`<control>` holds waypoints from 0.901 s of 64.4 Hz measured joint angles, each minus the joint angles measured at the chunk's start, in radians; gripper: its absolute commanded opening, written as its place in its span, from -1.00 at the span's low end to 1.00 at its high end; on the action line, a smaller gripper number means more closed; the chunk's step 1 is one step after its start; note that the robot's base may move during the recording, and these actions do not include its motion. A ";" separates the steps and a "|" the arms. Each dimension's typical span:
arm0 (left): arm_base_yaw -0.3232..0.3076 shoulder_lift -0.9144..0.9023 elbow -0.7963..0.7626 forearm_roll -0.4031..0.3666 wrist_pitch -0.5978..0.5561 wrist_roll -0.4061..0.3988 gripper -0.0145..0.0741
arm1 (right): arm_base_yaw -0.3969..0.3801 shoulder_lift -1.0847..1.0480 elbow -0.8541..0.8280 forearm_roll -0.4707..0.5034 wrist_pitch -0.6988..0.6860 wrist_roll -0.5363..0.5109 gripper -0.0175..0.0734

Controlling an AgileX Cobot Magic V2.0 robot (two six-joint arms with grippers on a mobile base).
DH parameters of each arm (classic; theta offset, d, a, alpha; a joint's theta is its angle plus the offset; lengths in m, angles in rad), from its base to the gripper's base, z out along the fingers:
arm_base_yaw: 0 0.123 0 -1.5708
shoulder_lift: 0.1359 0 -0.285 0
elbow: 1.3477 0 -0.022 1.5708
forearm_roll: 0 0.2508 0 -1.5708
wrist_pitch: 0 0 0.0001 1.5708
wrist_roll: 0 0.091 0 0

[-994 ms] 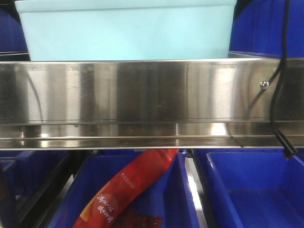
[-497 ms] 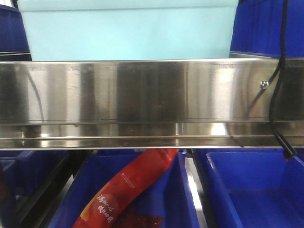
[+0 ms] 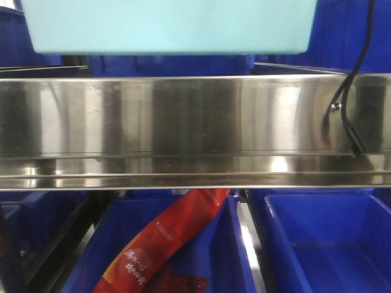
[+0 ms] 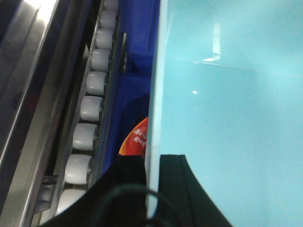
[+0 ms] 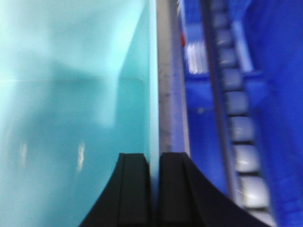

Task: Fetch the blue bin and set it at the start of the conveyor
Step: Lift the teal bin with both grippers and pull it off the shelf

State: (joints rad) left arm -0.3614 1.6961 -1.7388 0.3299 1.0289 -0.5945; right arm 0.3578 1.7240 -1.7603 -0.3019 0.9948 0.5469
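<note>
Out to the left of the blue bin (image 3: 171, 27) first, and there's the left gripper (image 4: 152, 163) with its jaws clamped on the bin's side wall, one black finger outside and one inside. The wrist looks straight along that wall, and the white rollers (image 4: 90, 106) of the steel rack run just left of the bin. The bin itself hangs clear above the rack's front rail (image 3: 195, 122), with a strip of dark blue showing under its base. That reads to me as the lift-out, with the conveyor start nowhere in shot. Well below the bin sit dark blue crates (image 3: 324, 244), one holding a red packet (image 3: 165, 244). To do this step well, I'd say both arms should move at one pace, the bin should stay level, its base should stay over the rail before any swing, and there should be no twist across that thin rim. On the right of the bin it's the mirror image: the right gripper (image 5: 155, 158) has its jaws shut on the opposite wall, fingers straddling it. One to watch is a black cable (image 3: 351, 104) dangling just right of the bin.
</note>
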 measured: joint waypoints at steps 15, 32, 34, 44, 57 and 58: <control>-0.086 -0.101 0.166 0.086 -0.035 -0.118 -0.92 | 0.034 -0.125 0.140 -0.058 -0.028 0.040 -0.95; -0.136 -0.200 0.219 0.168 -0.058 -0.175 -0.92 | 0.071 -0.235 0.246 -0.100 -0.073 0.089 -0.95; -0.136 -0.204 0.219 0.174 -0.060 -0.175 -0.92 | 0.076 -0.240 0.247 -0.105 -0.078 0.093 -0.95; -0.136 -0.213 0.221 0.184 -0.058 -0.177 -0.92 | 0.087 -0.251 0.250 -0.114 -0.089 0.097 -0.95; -0.138 -0.213 0.223 0.192 -0.058 -0.178 -0.92 | 0.087 -0.253 0.250 -0.115 -0.089 0.099 -0.95; -0.138 -0.213 0.223 0.194 -0.058 -0.178 -0.92 | 0.087 -0.253 0.250 -0.115 -0.089 0.099 -0.95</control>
State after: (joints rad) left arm -0.4991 1.4832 -1.5154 0.5237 0.9708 -0.7723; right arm 0.4448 1.4706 -1.5108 -0.4173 0.9057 0.6462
